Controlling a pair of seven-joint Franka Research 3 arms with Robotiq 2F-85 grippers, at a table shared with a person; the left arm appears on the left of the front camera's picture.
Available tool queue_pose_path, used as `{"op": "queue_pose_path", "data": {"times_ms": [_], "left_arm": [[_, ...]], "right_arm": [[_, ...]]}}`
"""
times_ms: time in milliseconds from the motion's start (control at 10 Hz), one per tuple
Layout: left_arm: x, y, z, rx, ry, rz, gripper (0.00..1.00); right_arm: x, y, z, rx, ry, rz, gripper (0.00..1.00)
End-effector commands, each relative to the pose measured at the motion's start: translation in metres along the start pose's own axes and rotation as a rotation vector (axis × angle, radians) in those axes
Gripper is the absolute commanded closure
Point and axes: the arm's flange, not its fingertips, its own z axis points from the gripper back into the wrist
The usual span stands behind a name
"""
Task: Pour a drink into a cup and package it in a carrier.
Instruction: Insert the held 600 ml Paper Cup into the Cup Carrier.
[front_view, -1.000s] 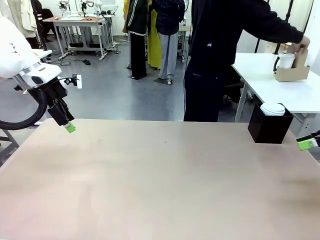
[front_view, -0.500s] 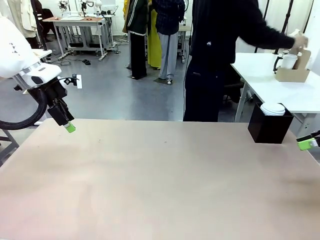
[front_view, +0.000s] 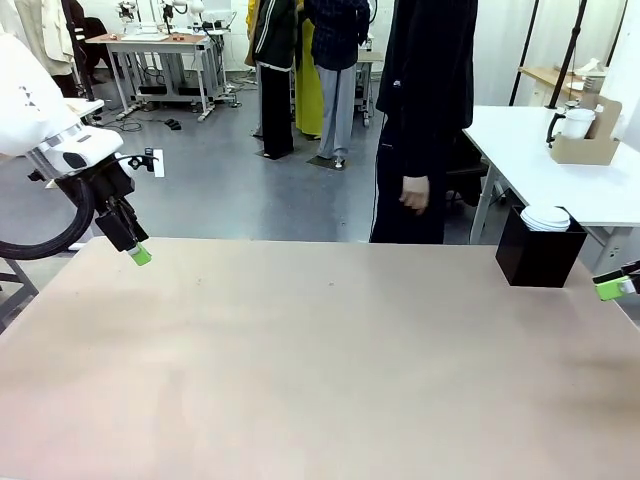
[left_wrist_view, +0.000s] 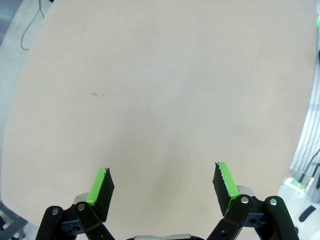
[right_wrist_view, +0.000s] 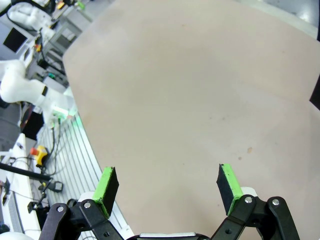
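While on side table, carrier (front_view: 585, 148) w/ cup (front_view: 574, 122).

left tool (front_view: 140, 256) over bench (front_view: 320, 370) left edge | right tool (front_view: 610, 289) far right | black box (front_view: 540, 255) on bench | carrier (front_view: 588, 140), cup (front_view: 574, 122) on far white table (front_view: 560, 175)

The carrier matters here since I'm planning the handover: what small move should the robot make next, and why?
Probably none yet: hold both arms and wait. The carrier with the cup sits on the far side table, beyond the person. The left claw and right claw are open over the bare table.
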Motion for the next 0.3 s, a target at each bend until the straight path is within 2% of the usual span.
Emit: {"op": "queue_pose_path", "data": {"times_ms": [0,200], "left_arm": [[-0.0007,-0.0019,0.0,0.005,-0.02,0.006,0.0],[-0.0007,-0.0019,0.0,0.005,-0.02,0.006,0.0]], "right_arm": [[-0.0015,-0.0007,0.0012,-0.01,0.011,0.001,0.0],[-0.0015,-0.0007,0.0012,-0.01,0.011,0.001,0.0]]}}
